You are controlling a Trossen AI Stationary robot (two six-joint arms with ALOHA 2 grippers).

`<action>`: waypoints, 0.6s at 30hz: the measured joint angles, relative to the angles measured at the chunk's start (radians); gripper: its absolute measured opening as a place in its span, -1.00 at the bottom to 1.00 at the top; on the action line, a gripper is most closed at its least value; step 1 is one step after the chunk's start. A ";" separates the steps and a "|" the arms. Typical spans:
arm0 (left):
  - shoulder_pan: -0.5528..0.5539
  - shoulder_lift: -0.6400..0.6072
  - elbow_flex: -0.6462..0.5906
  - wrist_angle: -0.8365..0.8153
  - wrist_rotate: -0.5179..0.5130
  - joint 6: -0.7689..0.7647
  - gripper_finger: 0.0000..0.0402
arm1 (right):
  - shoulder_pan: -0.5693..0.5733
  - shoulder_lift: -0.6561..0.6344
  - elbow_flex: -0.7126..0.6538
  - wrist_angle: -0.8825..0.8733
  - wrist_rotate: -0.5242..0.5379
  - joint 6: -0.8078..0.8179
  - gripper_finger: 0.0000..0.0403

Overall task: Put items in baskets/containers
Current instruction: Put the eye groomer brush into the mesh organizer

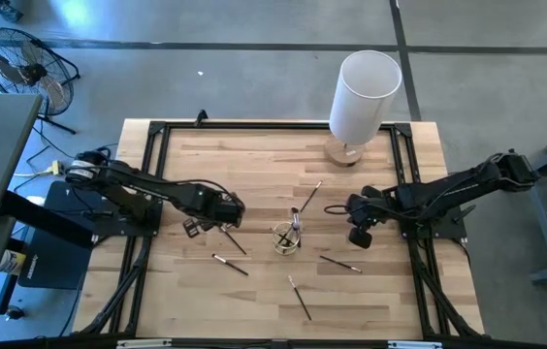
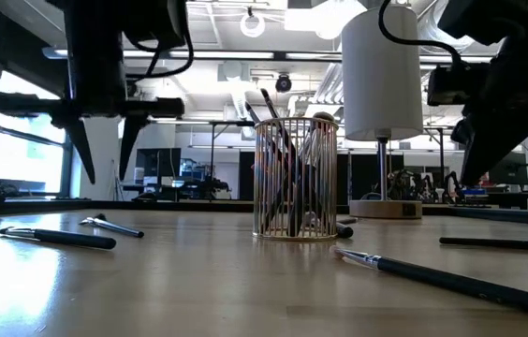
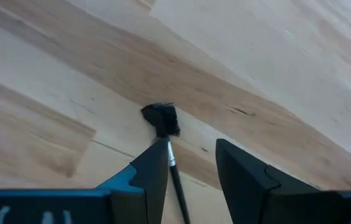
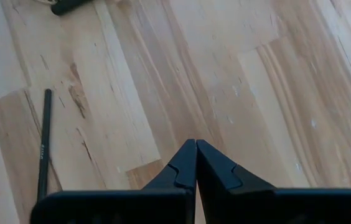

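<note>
Foreground brush and about five others lie loose on the table; a few stand in the cup. My left gripper, spread, straddles one brush; my right gripper, pressed together, holds nothing.

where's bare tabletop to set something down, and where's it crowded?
Free: the far-left wooden tabletop between the black frame rail and the tall white cylinder on its wooden base; also the near-right corner. Crowded: around the round clear ribbed cup, ringed by thin loose makeup brushes, with the open left gripper and shut right gripper flanking it.
</note>
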 joint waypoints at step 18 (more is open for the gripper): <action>0.000 0.165 -0.027 0.101 0.074 -0.011 -0.35 | 0.000 0.000 0.000 0.018 -0.008 -0.023 -0.99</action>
